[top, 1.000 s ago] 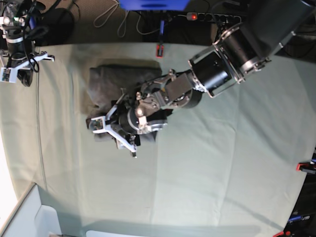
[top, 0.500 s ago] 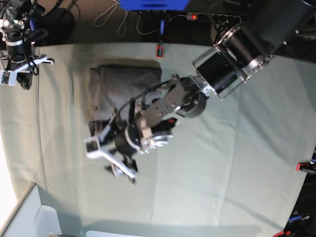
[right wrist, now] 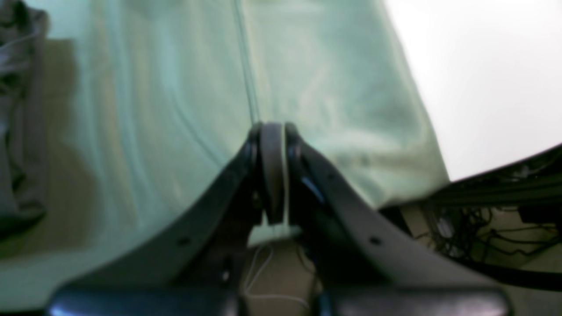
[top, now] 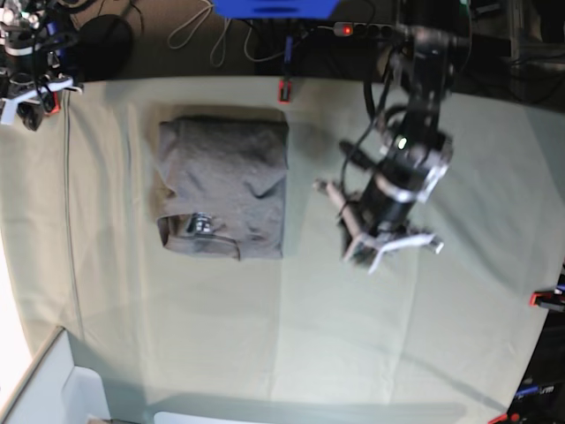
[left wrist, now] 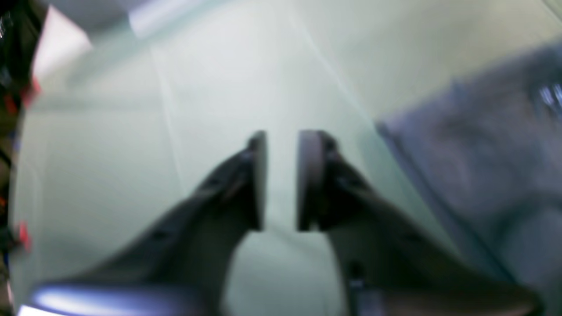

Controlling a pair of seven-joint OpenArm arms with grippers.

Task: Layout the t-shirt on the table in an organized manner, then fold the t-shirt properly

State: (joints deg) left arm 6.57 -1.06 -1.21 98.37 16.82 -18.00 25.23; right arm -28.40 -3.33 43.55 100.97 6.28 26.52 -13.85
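- Left wrist view, blurred: the left pincer [left wrist: 281, 145] has its two pads apart by a narrow gap, with pale cloth showing through the gap. Nothing sits between them and they touch nothing.
- Just beyond and to the right in that view lies the t-shirt [left wrist: 483, 166], its straight edge flat on the surface [left wrist: 219, 87], clear of the pincer.
- Right wrist view: the right pincer [right wrist: 273, 131] has its pads pressed together, with nothing clamped between them. It hangs over the edge of the surface [right wrist: 329, 87], and a strip of the t-shirt [right wrist: 17, 131] shows at the far left of that view.
- Base view: the t-shirt [top: 225, 185] is folded into a neat rectangle in the upper left part of the surface [top: 353, 336], with the neck label [top: 199, 223] showing near its lower left corner.
- The left pincer [top: 393, 252] hangs to the right of the shirt, apart from it.
- The right pincer [top: 26, 97] is at the far top-left corner, well apart from the shirt.
- A red clamp [top: 285, 90] sits at the far edge, just above the shirt's top right corner.
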